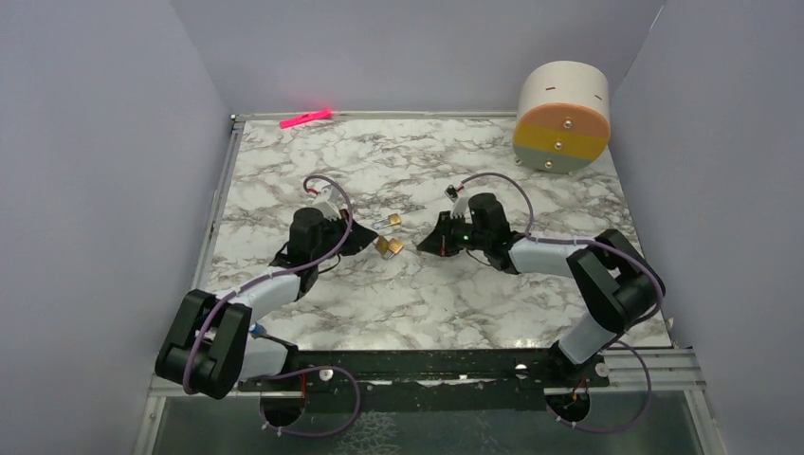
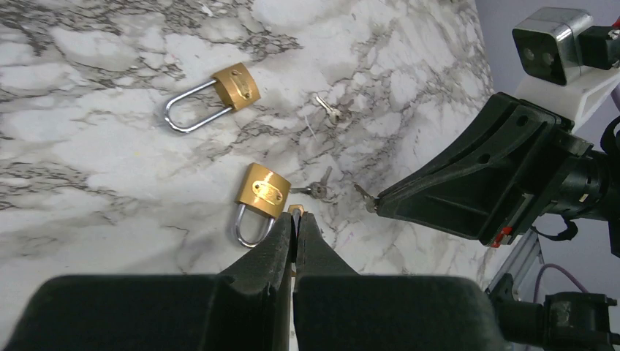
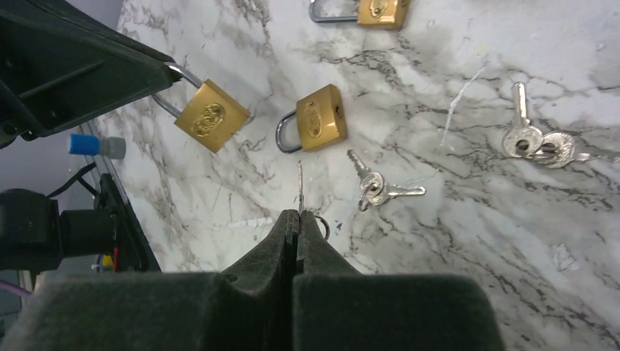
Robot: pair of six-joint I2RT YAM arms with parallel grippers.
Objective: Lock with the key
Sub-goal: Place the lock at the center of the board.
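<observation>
My right gripper [image 3: 298, 213] is shut on the key [image 3: 300, 181]; the thin silver blade sticks out past the fingertips and its ring shows beside them. The key's tip points toward a brass padlock [image 3: 208, 115], which hangs by its shackle from my left gripper [image 2: 295, 216], shut on it. In the left wrist view only a brass edge shows between those fingers, and the key [image 2: 363, 196] juts from the right gripper [image 2: 380, 201] close by. Both grippers meet over the table's middle [image 1: 393, 242].
Two more brass padlocks [image 2: 235, 85] [image 2: 263, 190] lie on the marble table [image 1: 398, 303]. Two pairs of spare keys [image 3: 373, 186] [image 3: 537, 139] lie near them. A round drum [image 1: 561, 118] stands at the back right, a pink item [image 1: 305, 118] at the back edge.
</observation>
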